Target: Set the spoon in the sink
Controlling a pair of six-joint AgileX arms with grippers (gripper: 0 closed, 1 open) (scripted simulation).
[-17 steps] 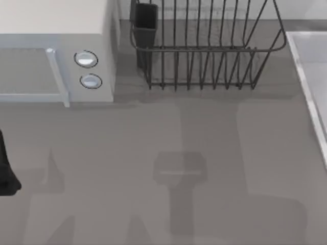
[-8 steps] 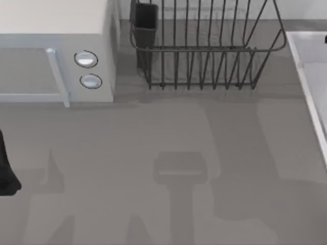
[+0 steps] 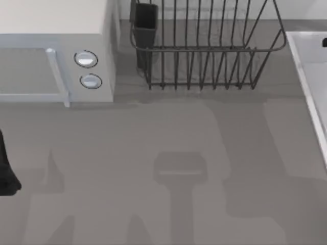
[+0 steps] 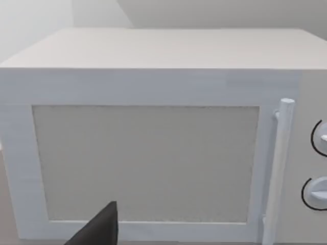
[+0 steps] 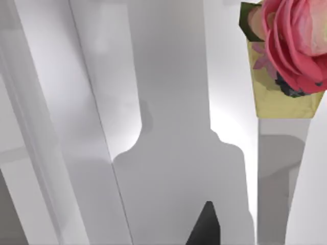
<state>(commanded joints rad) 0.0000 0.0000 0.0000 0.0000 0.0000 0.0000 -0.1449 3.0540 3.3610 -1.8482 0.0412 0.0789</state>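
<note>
White, the boxy microwave (image 3: 56,48) with two round knobs (image 3: 86,59) stands at the table's (image 3: 153,153) far left; our left gripper (image 3: 6,173) waits at the left edge before it, and we cannot tell its fingers. Next comes the dark wire dish rack (image 3: 204,46). At the right edge lies the sink (image 3: 306,71); we see no spoon, and our right gripper's (image 5: 204,227) fingers we cannot tell either.
</note>
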